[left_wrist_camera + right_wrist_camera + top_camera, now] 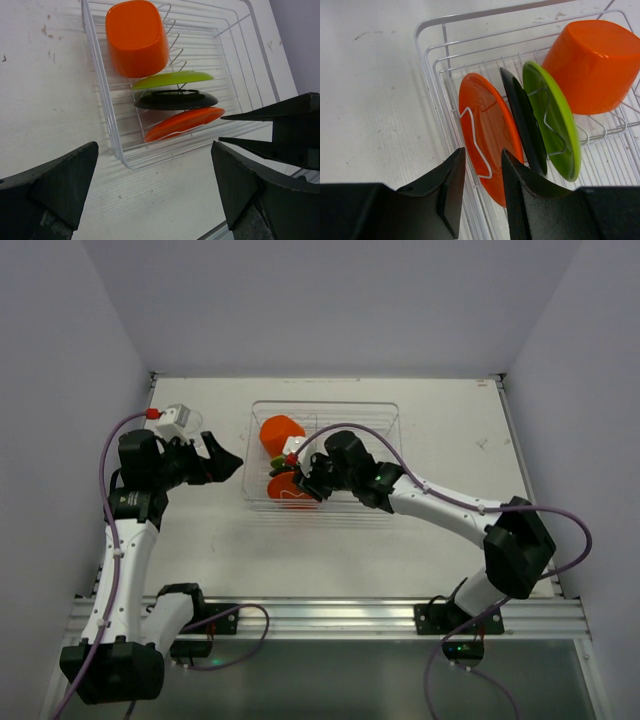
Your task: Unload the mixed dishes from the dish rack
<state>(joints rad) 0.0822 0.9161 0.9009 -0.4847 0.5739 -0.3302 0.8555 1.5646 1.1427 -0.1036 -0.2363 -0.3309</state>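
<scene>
The dish rack (380,405) (125,160) (427,22) lies mid-table. An orange cup (280,432) (136,37) (595,65) lies tilted at its far end. In front of the cup, three plates stand on edge in the wire dividers: lime-green (172,79) (560,120), black (175,101) (522,115) and orange (290,492) (182,123) (487,120). My right gripper (300,475) (482,172) (221,129) is partly open, and the orange plate's rim shows in the gap with room on its left side. My left gripper (225,462) (155,185) hangs wide open over bare table, left of the rack.
White walls close in the table on the left, back and right. A metal rail runs along the near edge (330,615), where both arm bases are bolted. The rack's right half (370,440) holds only wire.
</scene>
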